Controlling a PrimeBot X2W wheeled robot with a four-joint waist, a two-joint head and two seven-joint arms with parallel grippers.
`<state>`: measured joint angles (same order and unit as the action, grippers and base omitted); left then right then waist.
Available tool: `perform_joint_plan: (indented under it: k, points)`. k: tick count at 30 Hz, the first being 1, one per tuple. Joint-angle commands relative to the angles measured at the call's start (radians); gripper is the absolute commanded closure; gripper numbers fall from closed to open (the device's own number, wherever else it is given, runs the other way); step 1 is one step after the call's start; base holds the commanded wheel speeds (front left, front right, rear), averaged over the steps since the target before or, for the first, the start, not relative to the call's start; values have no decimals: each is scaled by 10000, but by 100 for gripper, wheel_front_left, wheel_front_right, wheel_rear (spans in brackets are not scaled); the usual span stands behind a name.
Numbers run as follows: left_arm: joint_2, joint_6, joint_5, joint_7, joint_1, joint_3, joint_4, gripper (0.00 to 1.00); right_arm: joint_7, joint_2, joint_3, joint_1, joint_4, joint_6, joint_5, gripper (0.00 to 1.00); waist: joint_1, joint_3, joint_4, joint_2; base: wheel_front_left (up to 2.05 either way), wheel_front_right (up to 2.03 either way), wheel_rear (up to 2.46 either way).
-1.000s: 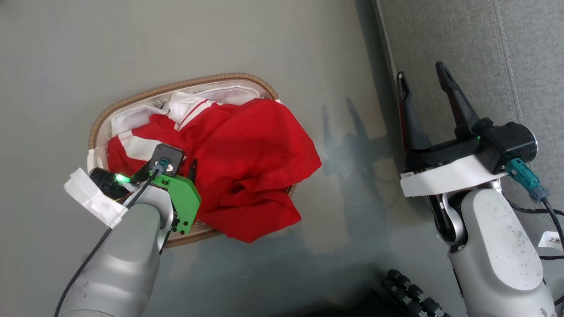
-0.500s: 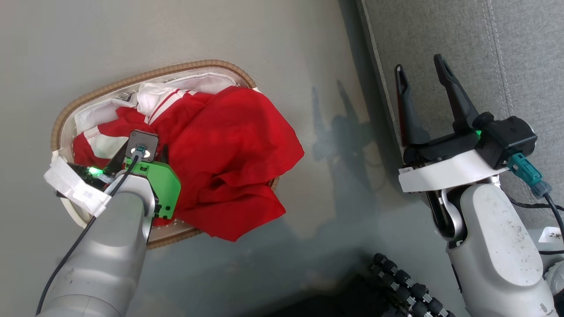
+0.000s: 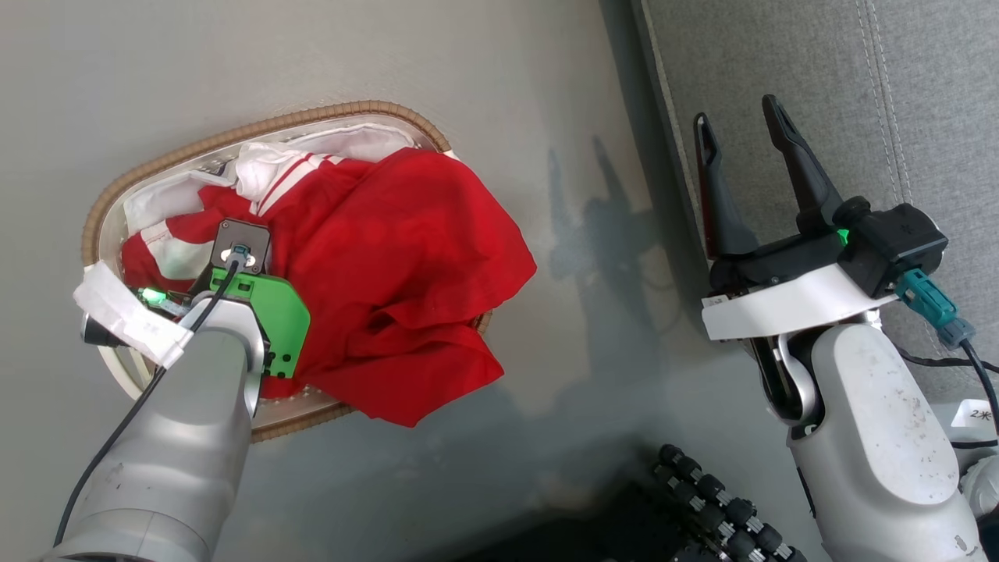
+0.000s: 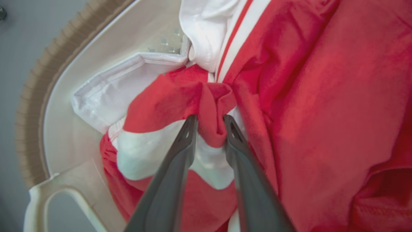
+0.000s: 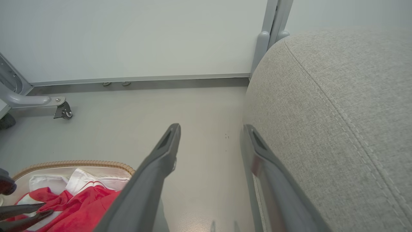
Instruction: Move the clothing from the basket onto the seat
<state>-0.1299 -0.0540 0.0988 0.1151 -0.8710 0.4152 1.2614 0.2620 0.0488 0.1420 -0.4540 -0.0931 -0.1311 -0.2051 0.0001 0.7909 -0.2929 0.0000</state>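
Note:
The clothing [image 3: 406,250] is a bright red heap with white striped trim, filling the basket [image 3: 257,133] and spilling over its right rim onto the floor. My left gripper [image 4: 209,120] reaches down into the basket's left part, shut on a raised red fold of the clothing [image 4: 322,96]. In the head view its fingers are hidden under the wrist. My right gripper [image 3: 737,117] stands open and holds nothing, just beside the edge of the grey seat [image 3: 858,94]. The right wrist view shows that gripper [image 5: 211,129] over bare floor, the seat [image 5: 338,112] at its right and the basket [image 5: 74,163] at lower left.
The white liner [image 3: 359,144] lies along the basket's far side. Grey floor separates basket and seat. My black wheeled base [image 3: 718,507] shows at the bottom. A caster leg [image 5: 62,111] and a metal post [image 5: 273,19] stand by the far wall.
The head camera has shifted, sliding the scene left. My left wrist has sunk deeper into the basket, toward its left side. The right gripper stays open beside the seat.

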Motion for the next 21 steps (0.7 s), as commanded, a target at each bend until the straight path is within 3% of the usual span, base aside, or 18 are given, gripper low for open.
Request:
perform_joint_plan:
  k: [1,3,4,13,21]
  points:
    - [-80,-16,-57,-23,-141,7,28,63,46,29,-2,-73,-31,6,-74,0,-1,8,-7,0,0,0,0]
    - [-80,-68,-47,-67,-166,48,54,78,47,29,-10,-68,-53,6,-74,0,-1,7,-10,0,0,0,0]
    - [-74,-87,-26,-88,-167,66,71,98,46,29,-18,-66,-68,6,-85,0,-1,0,-8,0,0,0,0]
    - [204,198,220,266,-67,173,86,100,46,32,-211,83,-199,6,50,0,-1,-434,266,0,0,0,0]
    - [571,913,472,796,214,365,-163,100,46,35,-597,476,-406,6,441,0,-1,-1646,866,0,0,0,0]
